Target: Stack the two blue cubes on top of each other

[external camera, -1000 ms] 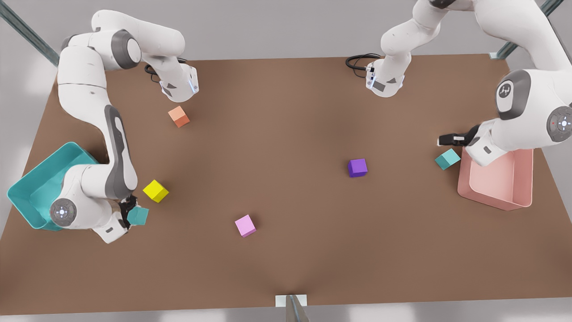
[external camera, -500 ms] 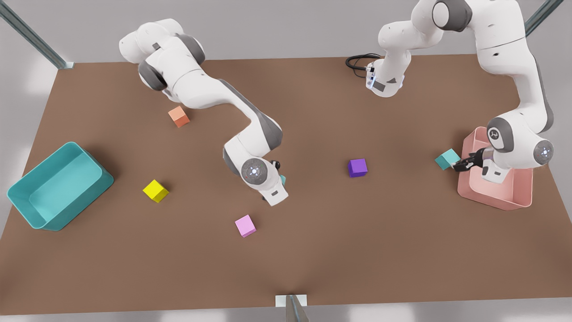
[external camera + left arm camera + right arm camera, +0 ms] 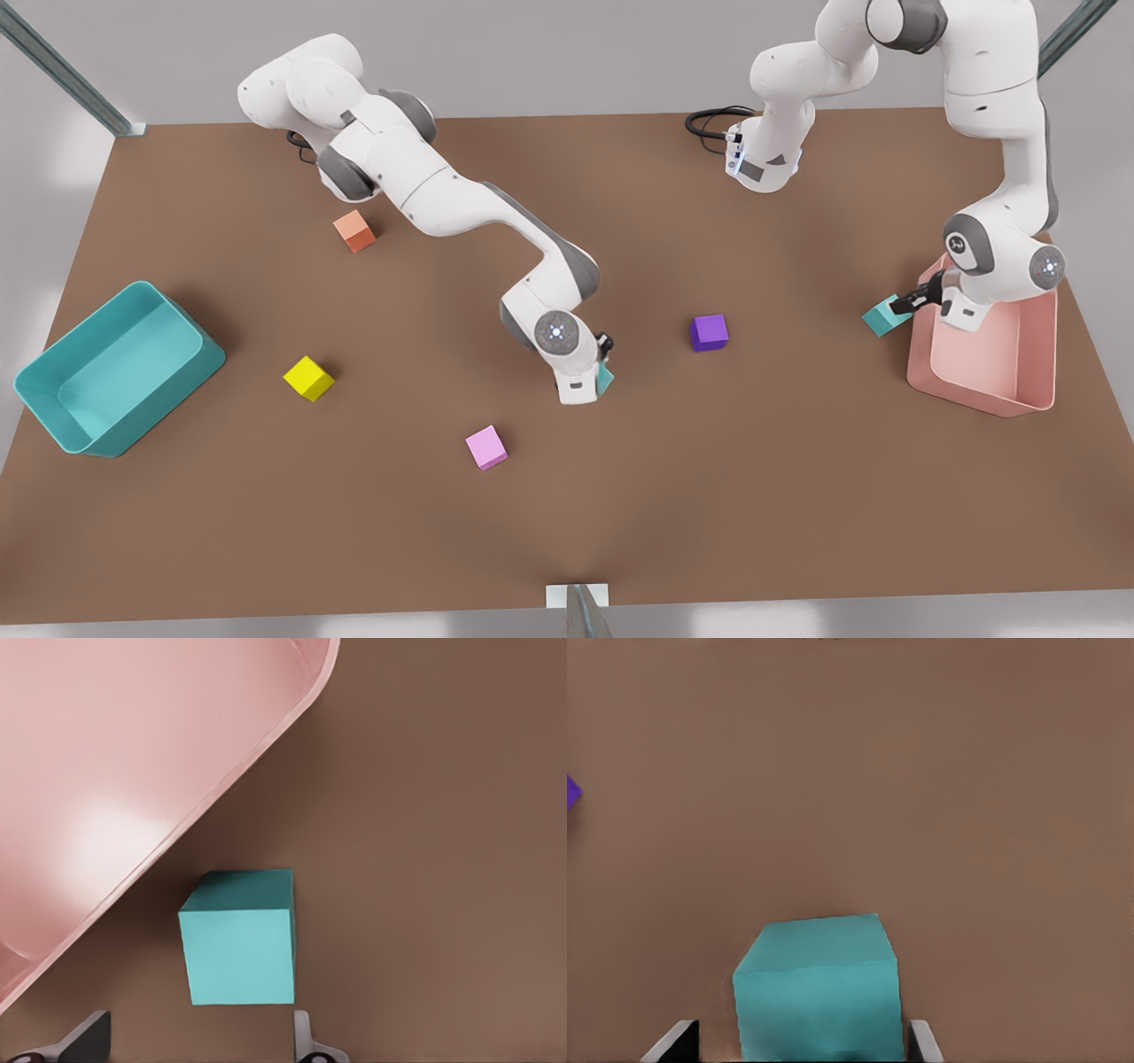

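One blue cube is held in my right gripper near the table's middle, mostly hidden behind the wrist. In the right wrist view that blue cube sits between the fingers of the right gripper, low over the brown table. The other blue cube rests on the table beside the pink bin on the front view's right. My left gripper is open right at it. In the left wrist view the blue cube lies just ahead of the left gripper, whose fingers stand wider than it.
A purple cube lies between the two grippers. A pink cube, a yellow cube and an orange cube are scattered on the front view's left half. A large teal bin stands at the far left edge.
My right arm carried its blue cube from beside the teal bin to the table's middle. My left gripper swung down and closed in on the cube by the pink bin.
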Robot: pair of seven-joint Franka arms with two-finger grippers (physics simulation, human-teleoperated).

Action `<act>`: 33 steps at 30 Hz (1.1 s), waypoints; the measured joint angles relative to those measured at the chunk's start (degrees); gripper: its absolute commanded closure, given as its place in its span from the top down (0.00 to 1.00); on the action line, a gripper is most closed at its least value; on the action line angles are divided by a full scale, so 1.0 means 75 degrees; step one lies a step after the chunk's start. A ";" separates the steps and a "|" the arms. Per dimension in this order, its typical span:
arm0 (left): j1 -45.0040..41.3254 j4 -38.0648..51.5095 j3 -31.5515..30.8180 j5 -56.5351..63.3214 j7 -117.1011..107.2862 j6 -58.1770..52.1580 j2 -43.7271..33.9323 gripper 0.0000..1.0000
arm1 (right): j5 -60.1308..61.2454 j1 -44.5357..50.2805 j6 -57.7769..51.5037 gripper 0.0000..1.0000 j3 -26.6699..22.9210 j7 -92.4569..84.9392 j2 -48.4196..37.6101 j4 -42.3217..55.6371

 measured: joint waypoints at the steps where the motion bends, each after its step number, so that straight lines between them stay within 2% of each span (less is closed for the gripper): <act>1: -0.0009 -0.0028 0.0003 -0.0083 0.0054 0.0056 0.0005 1.00 | -0.0011 0.0004 0.0079 1.00 0.0004 0.0190 0.0009 0.0001; 4: 0.0019 -0.0078 0.0007 -0.0249 0.0199 0.0203 0.0038 1.00 | -0.0010 -0.0041 0.0243 1.00 0.0028 0.0690 -0.0015 0.0001; 6: 0.0050 -0.0188 0.0007 -0.0304 0.0282 0.0385 0.0112 1.00 | 0.0027 -0.0548 0.0242 1.00 0.0261 0.0956 -0.0159 0.0003; 8: 0.0075 -0.0257 0.0007 -0.0384 0.0354 0.0523 0.0140 1.00 | 0.0050 -0.1868 -0.0220 1.00 0.0858 0.1102 -0.0648 0.0008; 12: 0.0024 -0.0287 0.0001 -0.0582 0.0477 0.0742 0.0180 1.00 | 0.0043 -0.4442 -0.2179 1.00 0.1047 0.1060 -0.1790 0.0009; 15: 0.0022 -0.0287 -0.0004 -0.0691 0.0553 0.0892 0.0284 1.00 | -0.0479 -0.5560 -0.4046 1.00 0.0954 0.0993 -0.3243 0.0001; 17: 0.0043 -0.0287 -0.0004 -0.0731 0.0597 0.0969 0.0389 1.00 | -0.1022 -0.5566 -0.5110 1.00 0.0871 0.0954 -0.4570 -0.0214; 20: 0.0024 -0.0279 -0.0004 -0.0804 0.0641 0.1056 0.0465 1.00 | -0.1568 -0.5031 -0.5824 1.00 0.0356 0.0908 -0.6728 -0.2241; 23: 0.0025 -0.0281 -0.0004 -0.0842 0.0676 0.1122 0.0526 1.00 | -0.1785 -0.4920 -0.6023 1.00 0.0201 0.0869 -0.6702 -0.2756; 33: 0.0060 -0.0474 -0.0004 -0.0883 0.0759 0.1481 0.0666 1.00 | -0.1956 -0.5207 -0.6346 1.00 0.0161 0.0631 -0.5874 -0.2328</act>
